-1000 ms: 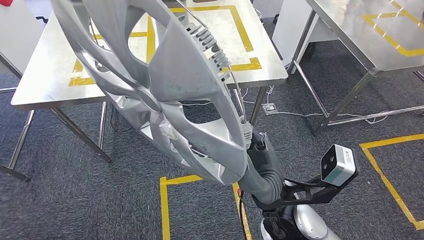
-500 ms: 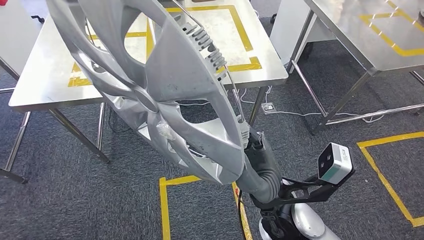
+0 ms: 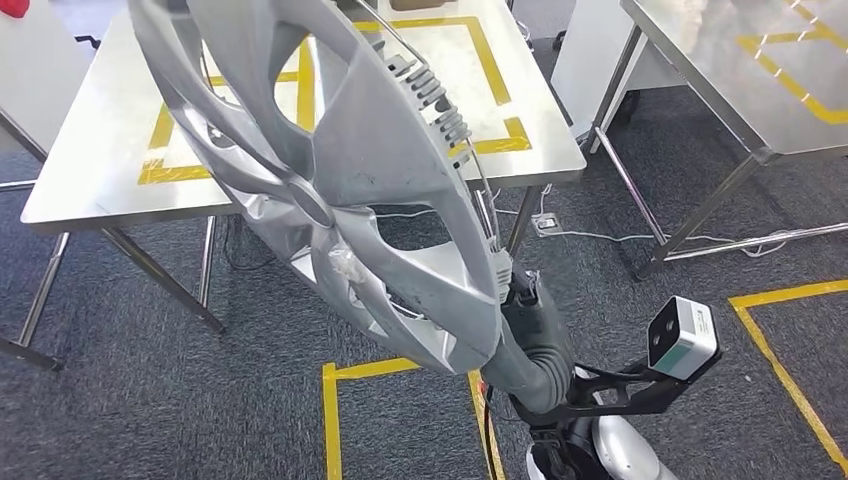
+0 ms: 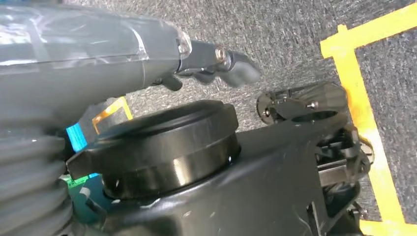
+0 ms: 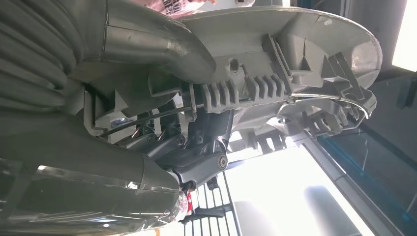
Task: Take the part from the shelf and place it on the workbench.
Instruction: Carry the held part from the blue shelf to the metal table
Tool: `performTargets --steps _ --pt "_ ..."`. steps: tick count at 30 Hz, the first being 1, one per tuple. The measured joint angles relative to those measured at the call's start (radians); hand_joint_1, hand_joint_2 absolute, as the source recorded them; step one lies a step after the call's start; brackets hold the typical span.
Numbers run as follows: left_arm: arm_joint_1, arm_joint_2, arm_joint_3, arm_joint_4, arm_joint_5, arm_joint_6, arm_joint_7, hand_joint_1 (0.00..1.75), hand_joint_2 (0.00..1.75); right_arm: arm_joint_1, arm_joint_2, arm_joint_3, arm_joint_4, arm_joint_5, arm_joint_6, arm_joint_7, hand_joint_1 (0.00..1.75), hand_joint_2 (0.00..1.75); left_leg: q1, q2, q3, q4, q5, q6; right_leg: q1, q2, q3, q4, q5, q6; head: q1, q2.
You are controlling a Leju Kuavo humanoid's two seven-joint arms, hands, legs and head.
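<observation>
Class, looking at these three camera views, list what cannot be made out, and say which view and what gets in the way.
- Head view: the right hand grips the wheel cover, whose rim hides its fingers.
- Head view: the wheel cover's top is cut off by the frame edge, and it hides much of the workbench.
- Left wrist view: the left hand has blurred fingertips.
</observation>
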Motion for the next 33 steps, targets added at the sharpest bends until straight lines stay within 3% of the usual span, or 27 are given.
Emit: performTargets --steps 2,5,6,8,9,11,12,13,15,17,19,21,22,23,25,27,29,30,31,33 --pt "-0.001 0.0 0.0 0.0 0.0 0.0 0.0 0.0 1.75 0.0 0.002 0.0 0.0 0.0 0.0 -0.001 1.75 1.75 0.001 -0.007 -0.02 0.047 -0.026 -0.012 -0.009 -0.003 0.021 -0.021 0.0 -0.004 -0.007 0.0" --pt "0.0 0.002 0.0 0.0 0.001 0.0 -0.001 0.0 1.75 0.0 0.007 0.0 0.0 0.0 0.001 -0.002 1.75 1.75 0.014 -0.015 -0.135 0.23 -0.086 -0.029 -0.014 -0.007 0.043 -0.03 -0.012 -0.007 -0.028 0.0" --pt "0.001 0.004 0.0 0.0 0.001 0.0 -0.001 0.0 1.75 0.001 0.008 0.0 0.002 0.0 0.001 -0.002 1.75 1.75 0.018 -0.015 -0.169 0.27 -0.084 -0.035 -0.016 -0.007 0.05 -0.029 -0.019 -0.005 -0.033 0.0" --pt "0.0 0.006 0.0 0.0 0.001 0.0 -0.003 0.0 1.75 0.003 0.008 0.001 0.005 0.0 0.0 -0.002 1.75 1.75 0.024 -0.014 -0.19 0.259 -0.029 -0.044 -0.021 -0.006 0.07 -0.026 -0.037 0.002 -0.041 0.0" --pt "0.0 0.007 0.0 0.0 0.001 0.0 -0.002 0.0 1.75 0.004 0.008 0.001 0.007 0.0 0.0 -0.002 1.75 1.75 0.028 -0.01 -0.174 0.2 0.024 -0.049 -0.025 -0.006 0.083 -0.021 -0.051 0.009 -0.044 0.0" --pt "0.003 0.006 0.0 0.0 0.001 0.0 -0.001 0.0 1.75 0.003 0.009 0.001 0.008 0.0 0.0 -0.002 1.75 1.75 0.029 -0.001 -0.134 0.101 0.085 -0.057 -0.028 -0.002 0.1 -0.01 -0.076 0.025 -0.056 0.0" --pt "0.003 0.005 0.0 0.0 0.001 0.0 0.0 0.0 1.75 0.002 0.009 0.001 0.008 -0.001 0.0 -0.002 1.75 1.75 0.029 0.002 -0.12 0.068 0.089 -0.053 -0.028 -0.001 0.102 -0.004 -0.085 0.032 -0.06 0.0" --pt "0.004 0.004 0.0 0.0 0.0 0.0 0.0 0.0 1.75 0.001 0.009 0.0 0.008 -0.001 0.0 -0.003 1.75 1.75 0.026 0.004 -0.115 0.064 0.075 -0.044 -0.026 0.0 0.1 -0.002 -0.089 0.038 -0.06 0.0" --pt "0.004 0.004 0.0 0.0 0.0 0.0 0.001 0.0 1.75 0.001 0.009 0.0 0.009 0.0 0.0 -0.004 1.75 1.75 0.026 0.001 -0.109 0.053 0.057 -0.022 -0.026 0.0 0.098 0.0 -0.093 0.044 -0.052 0.0" --pt "0.003 0.004 0.0 0.0 0.0 0.0 0.0 0.0 1.75 -0.001 0.009 0.0 0.009 0.0 0.0 -0.004 1.75 1.75 0.027 0.0 -0.099 0.052 0.048 -0.009 -0.027 -0.001 0.088 0.029 -0.107 0.049 -0.043 0.0" --pt "0.003 0.004 0.0 0.0 0.0 0.0 0.0 0.0 1.75 -0.003 0.008 0.0 0.009 0.0 0.001 -0.004 1.75 1.75 0.026 0.002 -0.085 0.051 0.038 0.002 -0.026 -0.002 0.024 0.145 -0.15 0.053 -0.03 0.0" --pt "0.004 0.005 0.0 0.0 0.0 0.0 0.001 0.0 1.75 -0.002 0.008 0.0 0.011 0.0 0.001 -0.004 1.75 1.75 0.021 0.005 -0.072 0.05 0.026 0.009 -0.024 -0.002 -0.073 0.293 -0.192 0.052 -0.018 0.0" --pt "0.005 0.005 0.0 0.0 0.0 0.0 0.001 0.0 1.75 -0.001 0.008 0.0 0.012 0.0 0.001 -0.004 1.75 1.75 0.016 0.005 -0.065 0.05 0.02 0.011 -0.022 -0.002 -0.108 0.335 -0.19 0.047 -0.013 0.0" --pt "0.006 0.005 0.0 0.0 0.0 0.0 0.001 0.0 1.75 0.0 0.008 0.0 0.013 0.0 0.0 -0.004 1.75 1.75 0.011 0.005 -0.055 0.05 0.013 0.013 -0.018 -0.002 -0.129 0.342 -0.165 0.039 -0.008 0.0" --pt "0.005 0.004 0.0 0.0 0.0 0.0 0.002 0.0 1.75 0.001 0.008 0.0 0.015 0.0 0.001 -0.004 1.75 1.75 -0.001 0.003 -0.032 0.049 -0.002 0.016 -0.003 0.001 -0.12 0.248 -0.059 0.011 0.001 0.0" --pt "0.004 0.001 0.0 0.0 -0.001 0.0 0.002 0.0 1.75 0.002 0.008 0.0 0.015 0.0 0.001 -0.004 1.75 1.75 -0.006 0.003 -0.011 0.041 -0.013 0.016 0.014 0.006 -0.089 0.136 0.024 -0.03 -0.002 0.0" --pt "0.004 -0.004 0.0 0.0 -0.001 0.0 0.003 0.0 1.75 0.001 0.008 0.0 0.015 0.0 0.001 -0.004 1.75 1.75 0.002 0.004 -0.007 0.028 -0.012 0.009 0.029 0.007 -0.073 0.09 0.041 -0.06 -0.008 0.0" --pt "0.003 -0.008 0.0 -0.001 -0.001 -0.001 0.003 0.0 1.75 0.001 0.008 -0.001 0.015 0.0 0.001 -0.005 1.75 1.75 0.007 0.005 -0.008 0.022 -0.01 0.005 0.036 0.006 -0.069 0.079 0.044 -0.068 -0.008 0.0" --pt "0.002 -0.011 0.0 -0.001 -0.002 -0.001 0.004 0.0 1.75 0.0 0.008 -0.001 0.015 0.0 0.001 -0.005 1.75 1.75 0.009 0.005 -0.006 0.014 -0.008 0.0 0.038 0.005 -0.062 0.059 0.044 -0.072 -0.001 0.0" --pt "0.0 -0.013 0.0 -0.002 -0.002 -0.001 0.004 0.0 1.75 0.001 0.008 -0.002 0.014 0.0 0.001 -0.005 1.75 1.75 0.005 -0.002 -0.006 0.016 -0.015 -0.005 0.028 0.004 -0.023 -0.002 0.036 -0.067 0.009 0.0"
